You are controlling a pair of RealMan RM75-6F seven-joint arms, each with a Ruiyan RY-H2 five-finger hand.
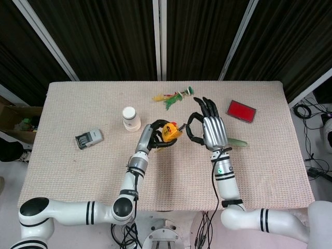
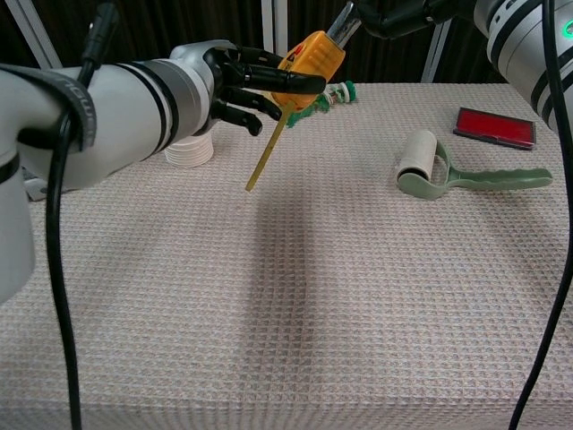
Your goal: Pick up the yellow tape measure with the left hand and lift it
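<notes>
The yellow tape measure (image 1: 171, 131) (image 2: 309, 63) is up off the table, and my left hand (image 1: 153, 136) (image 2: 235, 79) grips it from the left side. A length of yellow tape (image 2: 266, 154) hangs down from the case at a slant, its tip above the cloth. My right hand (image 1: 210, 127) (image 2: 398, 13) hovers just right of the tape measure with thumb and finger pinching the end of a silver strip that sticks out of it. A small gap separates it from the case.
A green lint roller (image 2: 430, 170) (image 1: 236, 141) lies right of centre, with a red box (image 1: 241, 110) (image 2: 495, 126) behind it. A white cup (image 1: 130, 118) (image 2: 188, 150) stands at the left, further left a grey device (image 1: 88, 138). Small colourful toys (image 1: 174, 97) (image 2: 336, 92) lie at the back.
</notes>
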